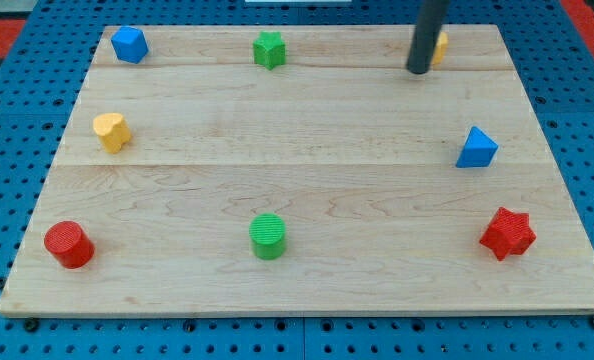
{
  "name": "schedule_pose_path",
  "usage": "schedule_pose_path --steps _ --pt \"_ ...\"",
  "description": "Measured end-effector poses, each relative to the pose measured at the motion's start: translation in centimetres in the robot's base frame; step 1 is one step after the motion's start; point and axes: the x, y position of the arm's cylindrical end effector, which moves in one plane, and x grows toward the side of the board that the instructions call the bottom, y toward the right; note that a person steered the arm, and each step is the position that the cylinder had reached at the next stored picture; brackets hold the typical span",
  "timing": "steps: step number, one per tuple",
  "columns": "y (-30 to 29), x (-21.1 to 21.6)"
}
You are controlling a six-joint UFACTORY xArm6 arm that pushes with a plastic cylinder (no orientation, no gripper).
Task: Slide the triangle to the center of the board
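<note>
Camera view, near edge first: along the view's bottom of the table [307, 300] stand a red cylinder [68, 244] at the left, a green cylinder [268, 236] near the middle and a red star [507, 233] at the right. None touches another.

Middle band: the blue triangle [476, 148], the task's thing, sits close to the view's right edge, just above the red star and apart from it. A yellow heart-like block [111, 131] lies at the opposite side, well apart.

Far edge: a blue block [129, 44], shape roughly pentagonal, at the left; a green star [268, 49] near the middle; a yellow block [439, 45] at the right, mostly hidden behind the rod, shape not determinable.

My tip [418, 71] rests beside that yellow block, whether touching cannot be told. There are no jaws on this rig, only the rod, so no open or closed state applies.

Governing relation: the triangle lies toward the view's bottom and right of my tip, near but apart. The board's centre lies to the triangle's left. Judgement: my tip must pass round to the triangle's right side, then push leftward. The route to centre carries no block; the red star below the triangle is the nearest hazard during repositioning
</note>
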Motion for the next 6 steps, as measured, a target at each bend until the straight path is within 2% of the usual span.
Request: schedule_pose_path --steps 1,3,4,5,6 --pt "3.0 0.6" --pt "9.8 10.2" --pt "13.3 12.8" --pt "8.9 15.9" --pt "3.2 13.7"
